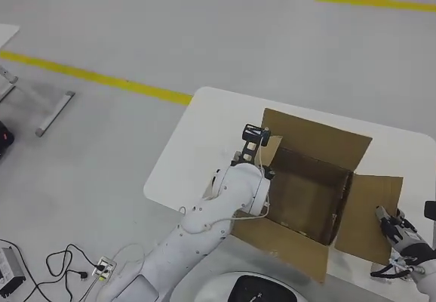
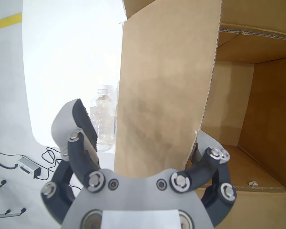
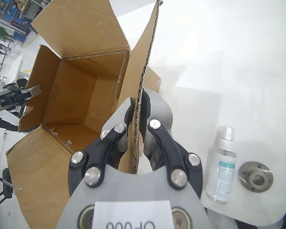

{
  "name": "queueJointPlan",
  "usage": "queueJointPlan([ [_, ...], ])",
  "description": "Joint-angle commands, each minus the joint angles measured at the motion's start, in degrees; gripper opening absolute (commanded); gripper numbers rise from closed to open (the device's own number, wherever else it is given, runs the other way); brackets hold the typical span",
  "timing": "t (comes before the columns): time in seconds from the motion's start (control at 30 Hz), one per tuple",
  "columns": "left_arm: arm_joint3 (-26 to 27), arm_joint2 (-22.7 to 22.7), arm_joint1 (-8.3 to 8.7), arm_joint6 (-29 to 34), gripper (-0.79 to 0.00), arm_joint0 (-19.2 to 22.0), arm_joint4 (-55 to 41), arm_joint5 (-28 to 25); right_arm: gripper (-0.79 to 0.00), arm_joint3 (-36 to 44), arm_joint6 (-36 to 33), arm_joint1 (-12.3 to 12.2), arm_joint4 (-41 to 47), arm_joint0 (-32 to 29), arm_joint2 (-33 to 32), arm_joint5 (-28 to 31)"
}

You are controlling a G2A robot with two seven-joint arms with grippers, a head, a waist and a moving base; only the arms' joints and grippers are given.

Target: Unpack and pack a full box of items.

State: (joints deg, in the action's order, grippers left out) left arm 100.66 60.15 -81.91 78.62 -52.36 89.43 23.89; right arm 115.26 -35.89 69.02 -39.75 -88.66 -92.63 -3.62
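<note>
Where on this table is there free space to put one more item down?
Free: the table between the box and its left edge; also the box's floor. Crowded: beside the right gripper, where a spray bottle and metal ring stand.

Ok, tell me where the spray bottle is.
In the right wrist view, the spray bottle sits on the table between the right gripper and a metal flange.
</note>
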Motion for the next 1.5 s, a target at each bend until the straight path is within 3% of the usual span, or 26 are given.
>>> queueJointPlan([
  [0.0, 0.21, 0.55, -0.11, -0.14, -0.465, -0.06, -0.06, 0.44, -0.785, -0.12, -0.01, -0.06, 0.09, 0.19, -0.36, -0.05],
  [0.13, 0.45, 2.00, -0.33, -0.16, -0.668, -0.07, 0.22, 0.74, -0.785, -0.80, 0.45, -0.16, 0.38, 0.76, -1.14, -0.68],
  [0.17, 0.69, 2.36, -0.40, -0.11, -0.785, -0.10, -0.51, 0.89, -0.785, -0.91, 0.51, -0.16, 0.58, 0.87, -1.25, -0.77],
  [0.67, 2.81, 7.56, -1.66, -4.37, -0.785, -0.07, -14.02, 2.95, -0.785, -2.18, 2.01, -0.43, 2.86, 1.70, -3.39, -2.07],
  [0.8, 0.54, 9.16, -1.72, -6.21, -0.785, 0.58, -15.03, 3.32, -0.785, -3.79, 1.61, -0.67, 2.53, 3.60, -4.25, -1.42],
  [0.83, 0.13, 9.41, -1.76, -6.46, -0.659, 0.67, -15.37, 3.70, -0.785, -4.30, 1.34, -0.73, 2.41, 4.09, -4.23, -1.19],
  [0.87, -0.45, 9.68, -1.79, -6.68, -0.403, 0.77, -15.48, 4.13, -0.785, -4.88, 1.15, -0.78, 2.36, 4.60, -4.21, -0.94],
  [0.9, -1.02, 9.75, -1.80, -6.90, -0.055, 0.89, -15.26, 4.16, -0.785, -5.38, 1.06, -0.81, 2.40, 5.08, -4.18, -0.76],
  [0.93, -1.68, 9.85, -1.80, -7.00, 0.000, 1.01, -14.95, 4.24, -0.785, -5.79, 0.98, -0.85, 2.43, 5.50, -4.10, -0.64],
  [1.47, -6.50, 10.51, -2.00, -7.97, 0.000, 2.03, -7.77, 7.39, -0.785, -9.97, 0.85, -1.16, 2.30, 7.77, -2.20, 0.12],
])
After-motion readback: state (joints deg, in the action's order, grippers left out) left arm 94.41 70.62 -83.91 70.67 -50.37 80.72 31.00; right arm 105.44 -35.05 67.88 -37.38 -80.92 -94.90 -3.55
